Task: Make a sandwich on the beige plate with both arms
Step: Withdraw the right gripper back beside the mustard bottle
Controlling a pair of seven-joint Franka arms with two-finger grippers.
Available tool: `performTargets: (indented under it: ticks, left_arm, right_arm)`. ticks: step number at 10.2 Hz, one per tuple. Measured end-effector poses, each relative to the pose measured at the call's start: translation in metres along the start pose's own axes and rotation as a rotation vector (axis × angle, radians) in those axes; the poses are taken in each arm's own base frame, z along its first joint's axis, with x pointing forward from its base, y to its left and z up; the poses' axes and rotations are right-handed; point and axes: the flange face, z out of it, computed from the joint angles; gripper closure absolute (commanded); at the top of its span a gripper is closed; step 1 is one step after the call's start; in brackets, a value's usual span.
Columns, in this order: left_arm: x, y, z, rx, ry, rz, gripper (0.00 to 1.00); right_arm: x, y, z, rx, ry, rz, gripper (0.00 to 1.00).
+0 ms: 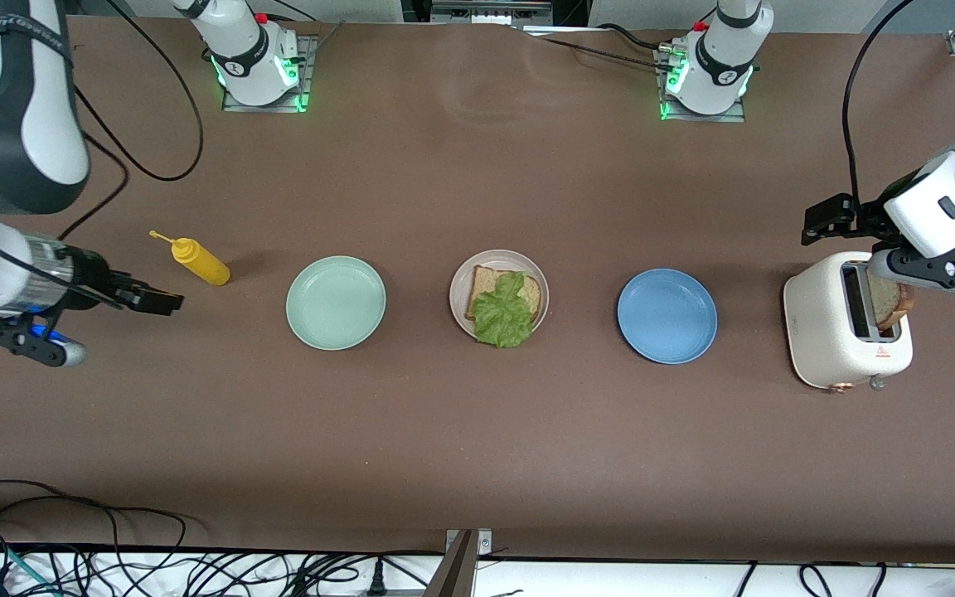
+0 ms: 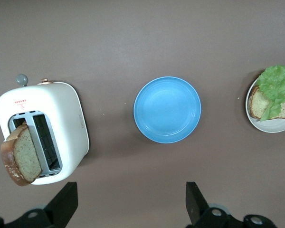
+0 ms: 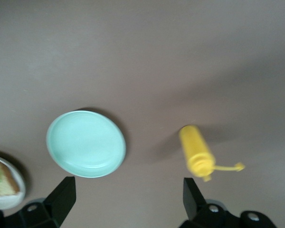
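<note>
The beige plate (image 1: 494,259) sits mid-table with one brown bread slice (image 1: 486,286) on it and a ruffled green lettuce leaf (image 1: 504,319) on top. The plate (image 2: 275,126), bread (image 2: 259,102) and lettuce (image 2: 278,85) also show in the left wrist view. A second bread slice (image 1: 892,303) sticks up out of the white toaster (image 1: 838,340) at the left arm's end; it shows in the left wrist view too (image 2: 21,154). My left gripper (image 1: 826,220) is open and empty, up over the table beside the toaster (image 2: 71,118). My right gripper (image 1: 154,298) is open and empty, over the table beside the mustard bottle.
A blue plate (image 1: 666,315) lies between the beige plate and the toaster. A mint green plate (image 1: 336,303) lies toward the right arm's end, with a yellow mustard bottle (image 1: 200,259) lying beside it. Cables run along the table edge nearest the front camera.
</note>
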Motion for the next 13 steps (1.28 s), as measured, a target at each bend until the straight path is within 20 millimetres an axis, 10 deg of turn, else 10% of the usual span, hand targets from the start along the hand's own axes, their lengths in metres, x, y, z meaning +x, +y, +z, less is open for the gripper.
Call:
performTargets:
  ticks: [7, 13]
  left_arm:
    - [-0.001, 0.0, 0.0, -0.001, -0.005, -0.001, 0.0]
    - [-0.001, -0.001, 0.001, -0.001, -0.01, -0.002, 0.0]
  right_arm:
    - [0.043, 0.128, 0.032, 0.105, 0.094, -0.458, 0.0]
    - [0.05, 0.247, 0.127, 0.482, 0.228, -0.856, 0.0]
